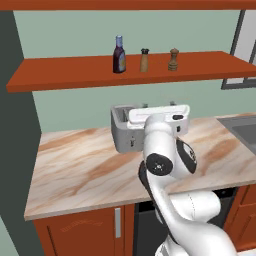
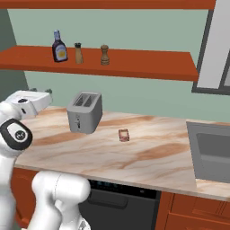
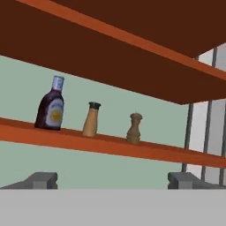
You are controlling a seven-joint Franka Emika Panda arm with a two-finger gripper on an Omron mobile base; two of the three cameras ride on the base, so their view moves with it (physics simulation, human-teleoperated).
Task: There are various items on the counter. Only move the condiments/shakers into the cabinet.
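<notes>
All 3 condiments, sauce bottle (image 2: 59, 46), shaker (image 2: 78, 53) and mill (image 2: 104, 55), stand on the shelf (image 2: 148, 64); gripper (image 3: 113, 180) wide, empty.

Sauce bottle (image 3: 50, 105): I see one
Shakers: two, light one (image 3: 91, 119), brown mill (image 3: 134, 128)
Toaster (image 2: 84, 112): one
Little orange block (image 2: 124, 135): one

I'm looking at a pale green back wall (image 2: 134, 99). Above the sink (image 2: 211, 150) there's a grey-framed window (image 2: 215, 49). Under the sink run red-brown base cabinets (image 2: 193, 213), and left of those sits a dark dishwasher front (image 2: 119, 200). Way left of the sink, a dark grey side wall (image 1: 15, 150). Light's flat and even.
</notes>
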